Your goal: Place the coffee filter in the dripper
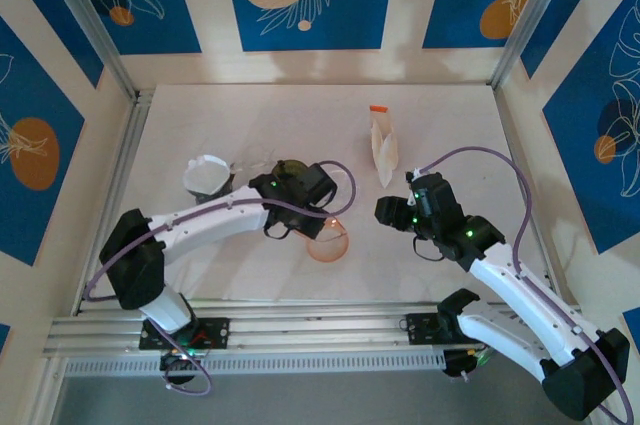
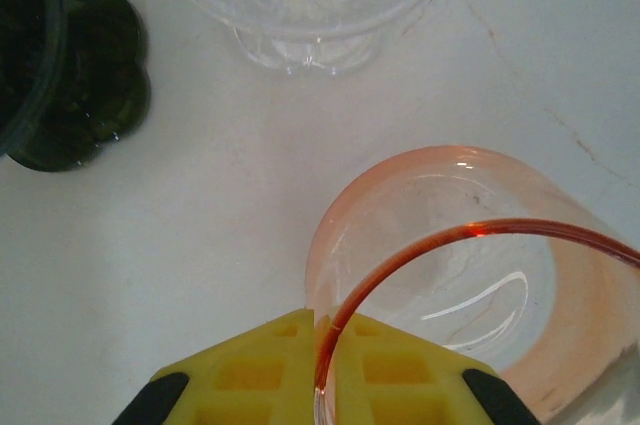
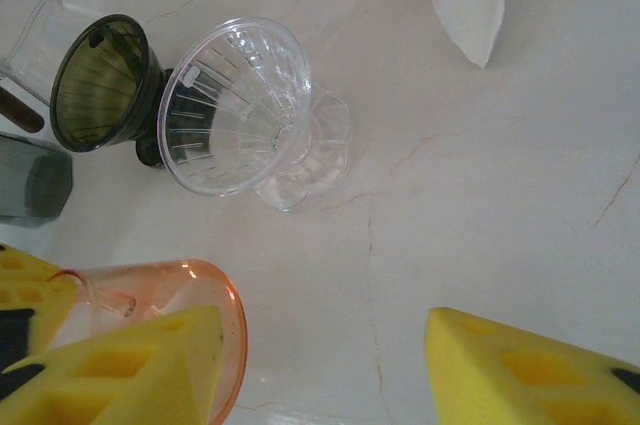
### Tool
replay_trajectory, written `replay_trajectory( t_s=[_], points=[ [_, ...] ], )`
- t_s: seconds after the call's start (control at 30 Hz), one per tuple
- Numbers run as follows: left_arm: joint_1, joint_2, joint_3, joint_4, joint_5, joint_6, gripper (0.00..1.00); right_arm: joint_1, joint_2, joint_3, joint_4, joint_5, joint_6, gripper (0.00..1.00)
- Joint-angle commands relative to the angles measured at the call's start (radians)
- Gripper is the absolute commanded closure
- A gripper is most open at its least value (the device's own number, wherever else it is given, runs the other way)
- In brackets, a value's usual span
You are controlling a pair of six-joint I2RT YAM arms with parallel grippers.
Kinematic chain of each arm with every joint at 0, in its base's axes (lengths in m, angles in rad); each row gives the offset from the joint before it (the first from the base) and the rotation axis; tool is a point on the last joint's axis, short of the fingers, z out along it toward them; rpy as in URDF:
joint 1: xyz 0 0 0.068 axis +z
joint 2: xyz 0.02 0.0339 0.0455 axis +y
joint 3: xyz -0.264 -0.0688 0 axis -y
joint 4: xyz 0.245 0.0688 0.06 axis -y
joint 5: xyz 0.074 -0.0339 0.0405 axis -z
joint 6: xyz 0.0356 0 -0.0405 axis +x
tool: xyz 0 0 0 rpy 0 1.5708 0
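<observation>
From the top cam, the coffee filter point(image 1: 383, 150) is a white folded paper bit lying on the counter point(image 1: 250, 115) toward the back right, close to the clear dripper point(image 1: 250, 171) sitting mid-table, with the dark dripper point(image 1: 290, 177) left of that. The left gripper point(image 1: 312, 223) is down at the orange cup point(image 1: 328, 243), and the right gripper point(image 1: 388, 211) hangs just in front of the filter. In the left wrist cam the yellow pads are pinched on the orange cup's rim, wall squeezed between them. In the right wrist cam the right gripper's jaws sit about half open with nothing in them, filter up in the top right corner. My take: the filter is basically weightless, floppy and easy to crumple, so I'd nip it gently by one edge or the seam. Not sure which dripper it's meant for, and the clear one sits upright, like the dark one.
</observation>
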Motion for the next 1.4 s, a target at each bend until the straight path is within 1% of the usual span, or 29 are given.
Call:
replay_trajectory(
  t_s=[0.0,0.2,0.37,0.5,0.6,0.77,0.9,0.93,0.97,1.1,1.17,1.37],
  points=[
    [-0.021,0.015,-0.018,0.05,-0.02,-0.027,0.87,-0.004,0.006,-0.007,-0.003,0.002,0.019,0.44],
    [-0.038,0.039,-0.037,0.056,-0.098,-0.015,0.85,-0.002,0.01,-0.007,-0.003,-0.004,0.022,0.43],
    [-0.038,0.049,-0.057,0.081,-0.07,-0.018,0.69,0.001,0.011,-0.01,-0.01,-0.01,0.035,0.43],
    [-0.039,0.049,-0.053,0.074,-0.071,-0.02,0.61,0.002,0.011,-0.004,-0.016,-0.012,0.039,0.43],
    [-0.038,0.018,-0.033,0.059,-0.084,-0.022,0.53,0.004,0.012,0.005,-0.023,-0.01,0.034,0.43],
    [-0.032,-0.101,0.031,0.055,-0.088,-0.017,0.33,0.002,0.045,0.026,-0.011,-0.047,0.019,0.43],
    [-0.029,-0.194,0.054,0.072,-0.078,-0.007,0.16,0.0,0.14,0.06,0.031,-0.116,0.006,0.42],
    [-0.029,-0.212,0.056,0.075,-0.072,-0.005,0.04,-0.002,0.178,0.069,0.054,-0.142,0.002,0.41],
    [-0.028,-0.228,0.054,0.075,-0.069,-0.004,0.0,-0.006,0.218,0.086,0.074,-0.168,-0.002,0.41],
    [-0.027,-0.289,0.023,0.084,-0.067,-0.014,0.0,-0.017,0.395,0.166,0.106,-0.177,0.004,0.41],
    [-0.027,-0.333,-0.02,0.115,-0.06,-0.025,0.0,-0.029,0.485,0.21,0.129,-0.187,0.004,0.41],
    [-0.027,-0.45,-0.111,0.165,-0.067,-0.031,0.0,-0.063,0.694,0.339,0.117,-0.133,0.013,0.46]
  ],
)
